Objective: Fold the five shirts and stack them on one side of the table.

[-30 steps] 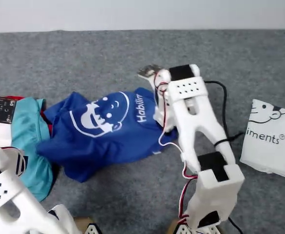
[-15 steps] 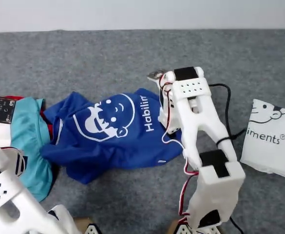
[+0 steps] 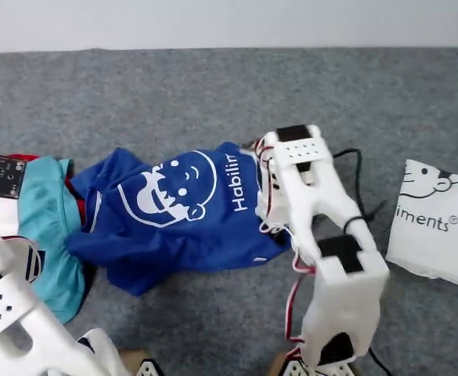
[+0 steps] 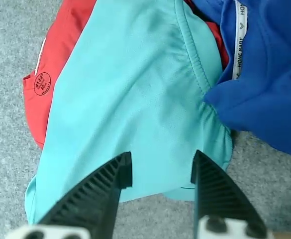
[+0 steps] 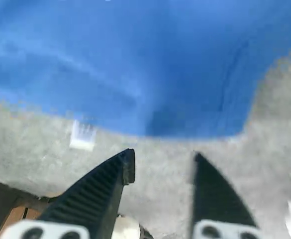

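Fingers of the right gripper (image 5: 162,159) are spread with nothing between them, hanging over bare table (image 5: 264,149) just off the hem of the blue shirt (image 5: 135,64). Fingers of the left gripper (image 4: 161,159) are likewise released, poised above the teal shirt (image 4: 135,99) and gripping nothing.

From the high view, the blue shirt (image 3: 174,227) lies about mid-table, print up but rumpled. Its 9 o'clock side is bunched and rests on the teal shirt (image 3: 52,227). The teal one sits at the 9 o'clock edge with a red shirt (image 4: 60,64) under it. A white shirt (image 3: 440,227), apparently folded (so likely the start of the stack), lies at 3 o'clock, well apart from the rest. The right arm (image 3: 322,227) comes in from 6 o'clock and ends at the blue shirt's 3 o'clock edge.

Judging by that, the step in hand is laying the blue shirt out flat; the folding itself is not begun. Next, the right gripper would need to drop onto the hem near the small white tag (image 5: 83,134), pinch a single layer and draw it toward 3 o'clock. The left gripper should take or pin the blue shirt's 9 o'clock side. It must take care not to catch teal cloth with it, since the two overlap there.
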Action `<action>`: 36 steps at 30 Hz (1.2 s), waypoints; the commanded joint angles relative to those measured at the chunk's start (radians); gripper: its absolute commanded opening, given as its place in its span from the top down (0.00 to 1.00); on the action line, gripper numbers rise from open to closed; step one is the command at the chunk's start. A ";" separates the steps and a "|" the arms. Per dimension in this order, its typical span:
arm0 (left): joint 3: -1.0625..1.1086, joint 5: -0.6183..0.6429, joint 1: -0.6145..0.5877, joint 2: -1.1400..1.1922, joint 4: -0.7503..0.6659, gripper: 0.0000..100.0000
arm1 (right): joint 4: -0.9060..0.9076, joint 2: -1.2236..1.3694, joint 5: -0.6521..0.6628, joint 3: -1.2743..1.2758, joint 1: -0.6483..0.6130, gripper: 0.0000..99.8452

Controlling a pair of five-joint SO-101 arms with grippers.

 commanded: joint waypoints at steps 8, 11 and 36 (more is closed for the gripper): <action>0.044 0.009 0.003 -0.020 -0.028 0.81 | -0.047 0.349 -0.003 -0.600 -0.104 0.94; 0.044 0.009 0.003 -0.020 -0.028 0.81 | 0.027 0.429 -0.003 -0.799 -0.127 0.94; 0.041 0.009 0.005 -0.020 -0.028 0.81 | 0.094 0.130 -0.009 -0.402 -0.088 0.80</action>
